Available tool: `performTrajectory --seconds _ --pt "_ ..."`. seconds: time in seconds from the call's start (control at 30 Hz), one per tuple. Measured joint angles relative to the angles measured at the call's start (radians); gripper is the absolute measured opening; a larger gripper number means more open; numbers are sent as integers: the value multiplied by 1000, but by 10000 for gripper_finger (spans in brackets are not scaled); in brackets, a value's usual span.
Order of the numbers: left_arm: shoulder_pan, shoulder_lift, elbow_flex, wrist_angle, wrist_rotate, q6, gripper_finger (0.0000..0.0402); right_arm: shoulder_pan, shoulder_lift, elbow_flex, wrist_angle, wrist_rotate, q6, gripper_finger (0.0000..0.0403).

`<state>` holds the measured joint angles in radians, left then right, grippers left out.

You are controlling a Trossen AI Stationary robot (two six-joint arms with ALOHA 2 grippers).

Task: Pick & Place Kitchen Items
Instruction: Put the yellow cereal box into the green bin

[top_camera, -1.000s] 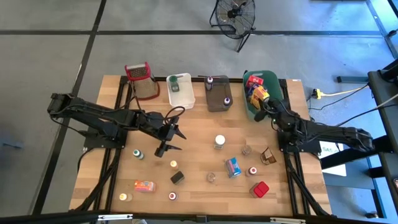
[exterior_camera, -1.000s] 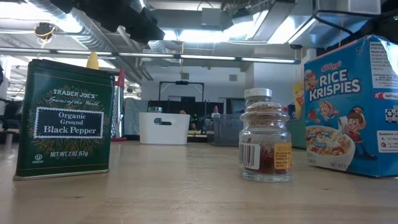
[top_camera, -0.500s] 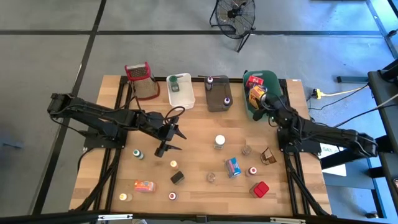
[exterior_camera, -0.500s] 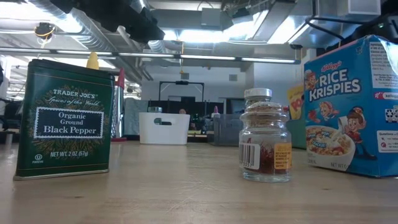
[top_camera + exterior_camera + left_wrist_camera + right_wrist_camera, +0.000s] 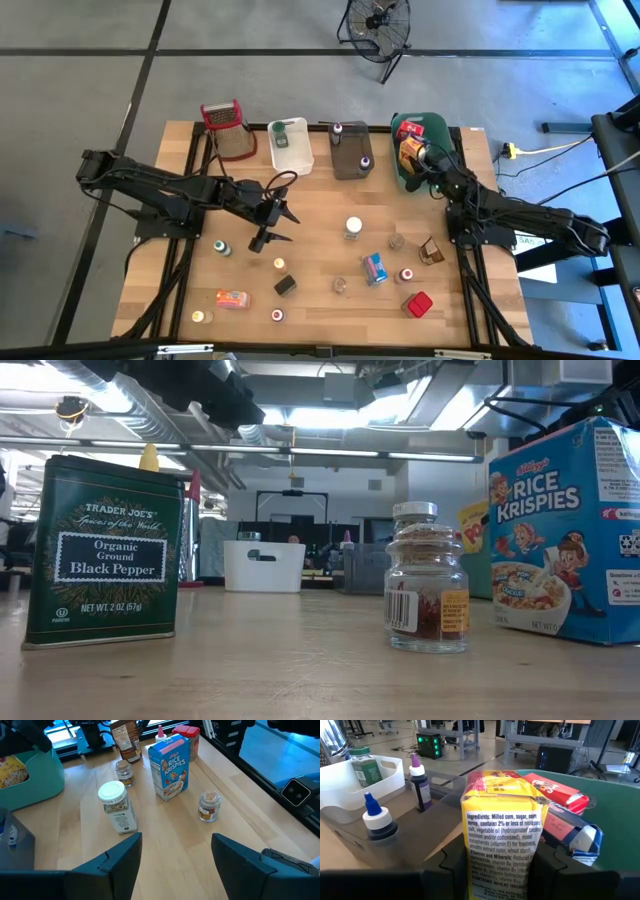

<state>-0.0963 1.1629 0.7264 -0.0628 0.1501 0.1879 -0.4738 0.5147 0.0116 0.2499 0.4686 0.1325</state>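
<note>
Only the right arm has shifted since a second ago, carrying its load a little farther in over the green tub while the left arm has stayed put. Nearest the table's front edge sit items not yet sorted: a small orange box [image 5: 232, 298], a dark green pepper tin [image 5: 286, 285], a red box [image 5: 419, 304], a blue Rice Krispies cereal box [image 5: 375, 268] and several tiny spice jars such as the clear one with reddish flakes [image 5: 427, 582]. Farther in, the left gripper [image 5: 270, 222] hovers over bare wood with its two fingers spread and nothing between them, a white-capped seasoning jar [image 5: 116, 806] just ahead of it. Beyond that, the right gripper [image 5: 496, 857] is clamped on a yellow cereal box [image 5: 502, 832], held above the green plastic tub [image 5: 405, 172], which already contains a red carton [image 5: 555, 792] and other packets. At the back, the white tub [image 5: 290, 146] holds a green tin, and the grey tub [image 5: 351, 150] one purple-capped and one blue-capped bottle. By my judgement roughly a third is placed, with a dozen or so pieces left.
</note>
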Motion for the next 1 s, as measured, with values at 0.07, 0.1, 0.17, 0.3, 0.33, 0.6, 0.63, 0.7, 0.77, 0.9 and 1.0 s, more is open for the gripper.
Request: performTrajectory --seconds 0.07,0.1,0.17,0.3,0.33,0.6,0.63,0.7,0.77,0.9,1.0 --pt "0 0 0 0 0 0 233 0 5 0 6 -2 -6 148" --pt "0 0 0 0 0 0 233 0 7 0 8 -2 -7 151" --pt "0 0 0 0 0 0 235 0 7 0 7 -2 -6 157" --pt "0 0 0 0 0 0 234 0 7 0 6 -2 -6 174" --pt "0 0 0 0 0 0 233 0 7 0 6 -2 -6 178" --pt "0 40 0 1 0 -1 234 0 7 0 4 -2 -2 197" --pt "0 50 0 1 0 -1 234 0 7 0 4 -2 -2 197" --pt "0 68 0 5 0 -1 233 0 7 0 3 -2 -1 197" --pt "0 90 0 23 0 0 234 0 7 0 2 -2 1 197" --pt "0 139 0 93 0 0 235 0 7 -1 2 -2 2 197" --pt "0 169 0 123 0 7 233 0 7 -1 2 -1 1 197"
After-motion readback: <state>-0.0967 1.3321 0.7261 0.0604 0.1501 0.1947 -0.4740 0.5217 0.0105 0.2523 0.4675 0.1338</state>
